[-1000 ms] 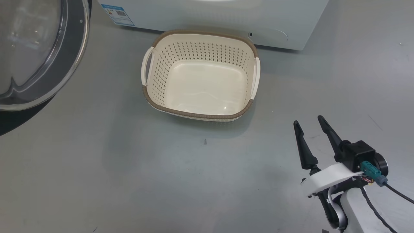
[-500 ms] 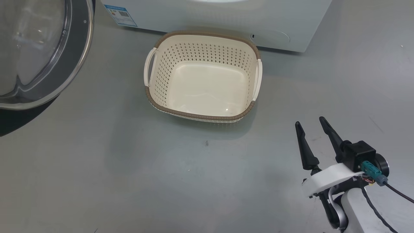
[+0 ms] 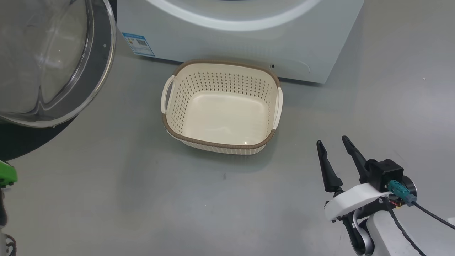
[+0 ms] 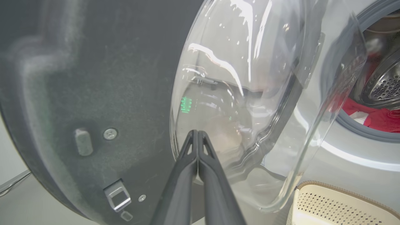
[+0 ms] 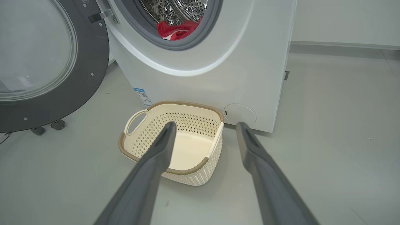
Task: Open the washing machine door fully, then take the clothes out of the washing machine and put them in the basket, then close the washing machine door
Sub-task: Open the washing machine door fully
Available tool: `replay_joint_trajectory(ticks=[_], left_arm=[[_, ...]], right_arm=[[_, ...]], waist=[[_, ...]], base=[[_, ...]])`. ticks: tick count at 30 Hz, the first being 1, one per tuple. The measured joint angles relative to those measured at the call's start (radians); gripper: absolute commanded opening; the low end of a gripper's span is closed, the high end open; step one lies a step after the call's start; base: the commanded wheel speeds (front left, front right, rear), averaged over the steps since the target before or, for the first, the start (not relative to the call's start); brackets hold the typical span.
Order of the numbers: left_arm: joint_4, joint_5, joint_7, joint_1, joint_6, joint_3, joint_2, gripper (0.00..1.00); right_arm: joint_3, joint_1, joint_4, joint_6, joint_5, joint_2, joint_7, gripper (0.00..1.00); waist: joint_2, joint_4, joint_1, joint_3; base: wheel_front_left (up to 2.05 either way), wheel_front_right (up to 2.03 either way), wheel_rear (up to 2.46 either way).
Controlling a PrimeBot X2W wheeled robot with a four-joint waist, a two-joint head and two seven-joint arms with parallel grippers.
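Note:
The washing machine door (image 3: 53,60) hangs swung open at the left, its black ring and clear glass bowl (image 4: 243,93) facing me. My left gripper (image 4: 197,132) is shut, fingertips pressed together just short of that glass, holding nothing. The white washing machine (image 5: 218,62) stands behind the basket, and red clothes (image 5: 176,29) with white stripes lie in its steel drum, also showing in the left wrist view as red clothes (image 4: 372,114). The cream basket (image 3: 222,73) sits empty on the floor before the machine. My right gripper (image 3: 333,142) hovers open, low and right of the basket.
Grey floor (image 3: 142,199) spreads in front of and to the right of the basket. A blue label sticker (image 3: 138,44) marks the machine's lower left corner. Small dark feet (image 5: 57,124) stand on the floor under the open door. A green part (image 3: 7,176) shows at the left edge.
The head camera has tilted up, so the basket and machine sit lower in the picture and more of the machine's front shows. The right gripper stays open in place.

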Motion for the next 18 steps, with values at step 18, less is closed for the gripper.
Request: replay_joint_trajectory(ticks=[18], left_arm=[[-0.063, 0.049, -0.009, 0.151, -0.030, -0.085, -0.053, 0.00]], right_arm=[[-0.040, 0.013, 0.057, -0.001, 0.029, 0.030, -0.003, 1.00]], waist=[[0.0000, -0.073, 0.0000, -0.190]], base=[[0.00, 0.00, 0.00]])
